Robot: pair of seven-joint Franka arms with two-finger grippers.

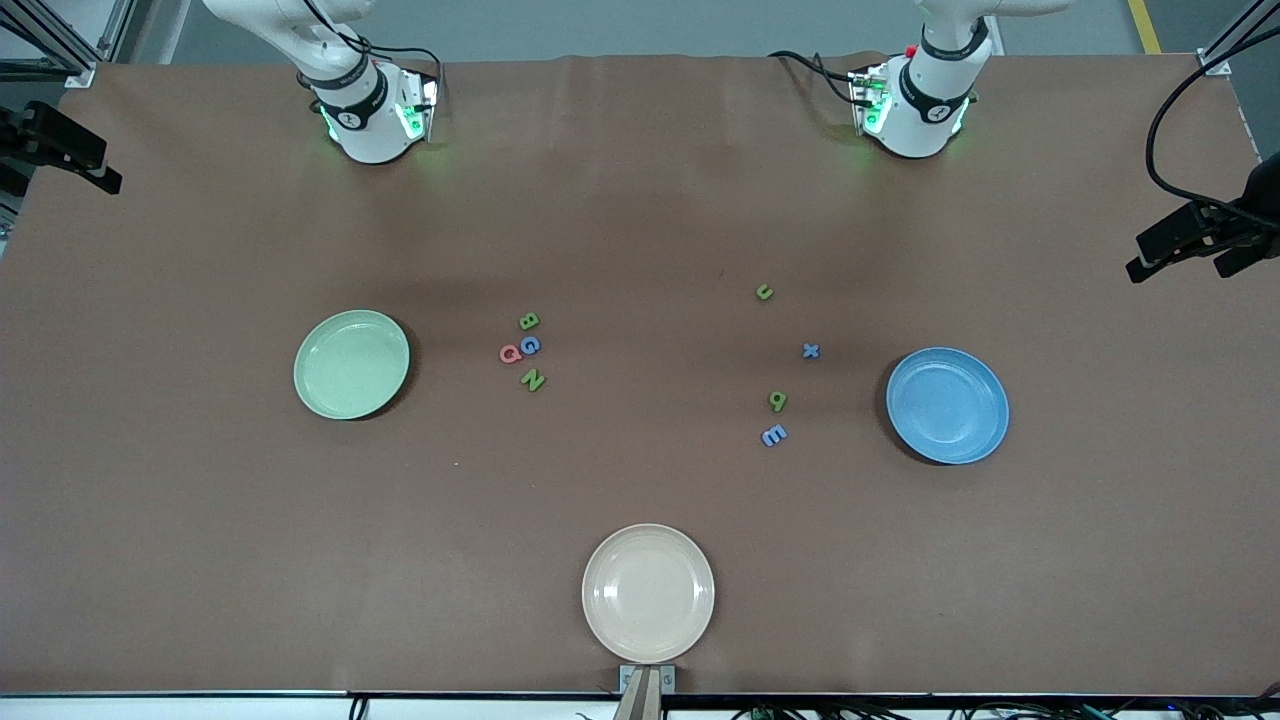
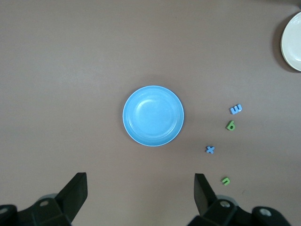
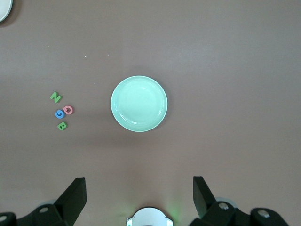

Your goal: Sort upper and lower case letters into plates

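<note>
- Risk: the four letters [image 1: 524,351] clustered near the green plate [image 1: 351,363] lay almost touching, so a grasp might have dragged a neighbour.
- Left gripper [image 2: 140,188], fingers apart and empty, hung high above the blue plate [image 2: 153,116]; four more letters [image 1: 785,362] lay beside that plate.
- Right gripper [image 3: 139,190], likewise spread, hung above the green plate.

Table [image 1: 640,200]: two plates [image 1: 351,363] [image 1: 947,405] at opp. ends; two letter clusters [image 1: 525,351] [image 1: 785,365] btwn them (one beside each); third plate [image 1: 648,592] nearest camera, mid.
</note>
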